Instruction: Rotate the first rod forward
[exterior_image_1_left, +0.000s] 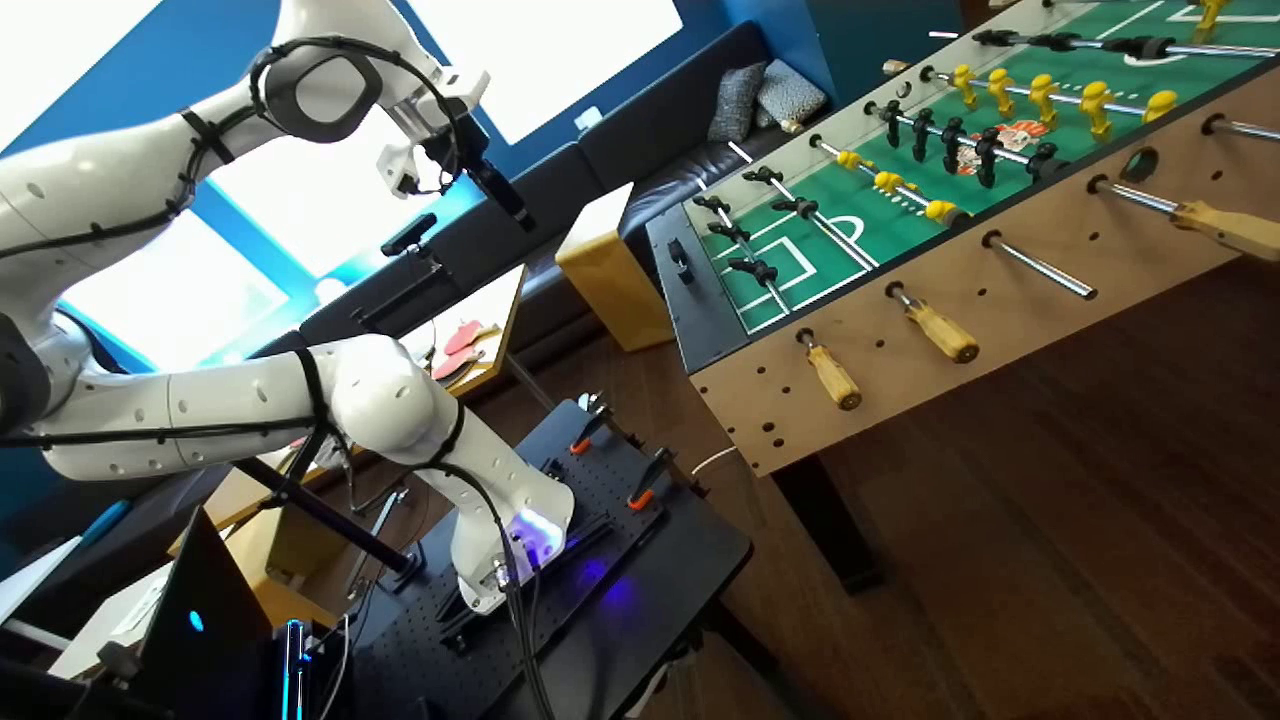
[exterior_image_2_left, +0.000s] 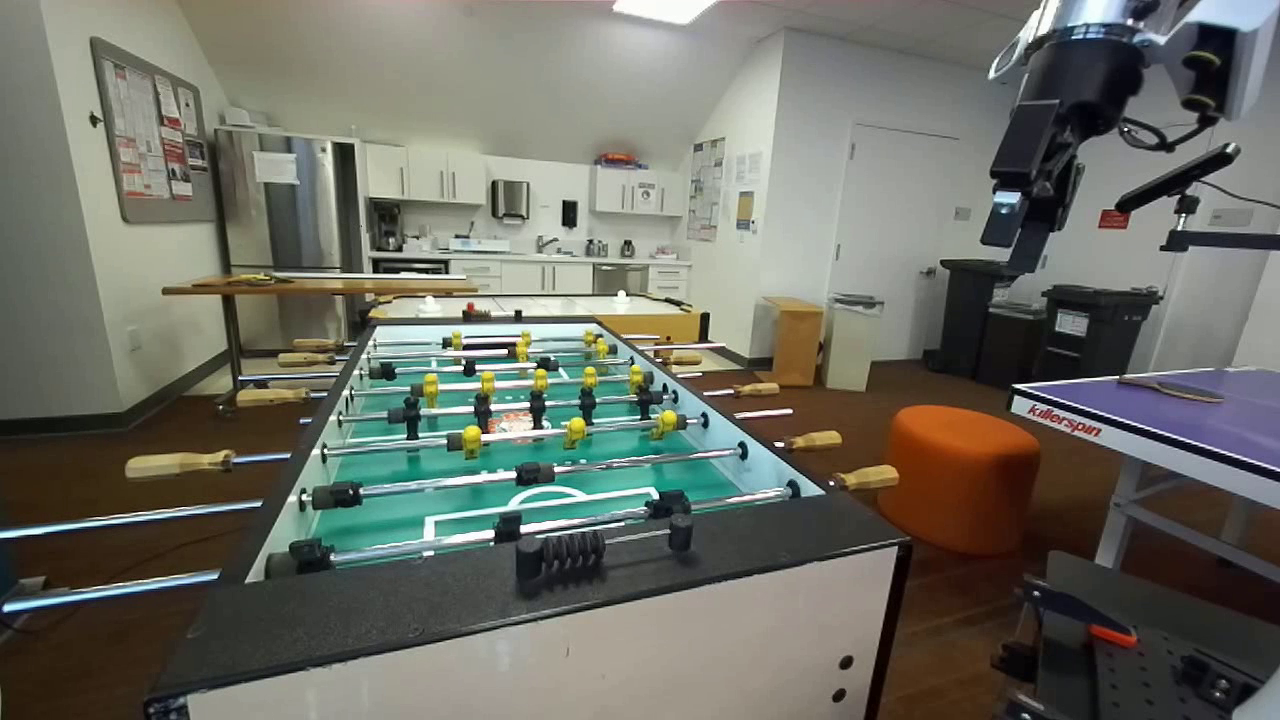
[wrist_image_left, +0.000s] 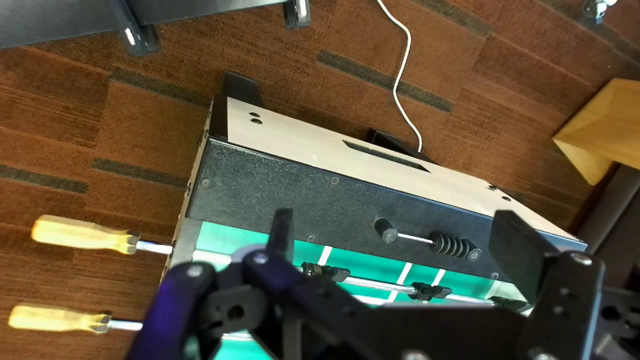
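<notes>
Holding nothing between my spread jaws, I judge the turning not yet begun: the first rod (wrist_image_left: 377, 283) (presumably the end one) lies across the foosball table (exterior_image_1_left: 1020, 320), well apart from me, its wooden handle (wrist_image_left: 82, 235) left to grip and rotate forward.

Silver rod (wrist_image_left: 377, 284) — yellowish handle (wrist_image_left: 82, 234)

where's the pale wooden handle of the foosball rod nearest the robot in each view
In an exterior view: the pale wooden handle, right of centre, lowest of its row.
In an exterior view: the handle, right of centre, lowest of its row.
Wrist view: the handle, far left, upper of two.
Shared landmark: the broad flat black end ledge nearest the handle.
</notes>
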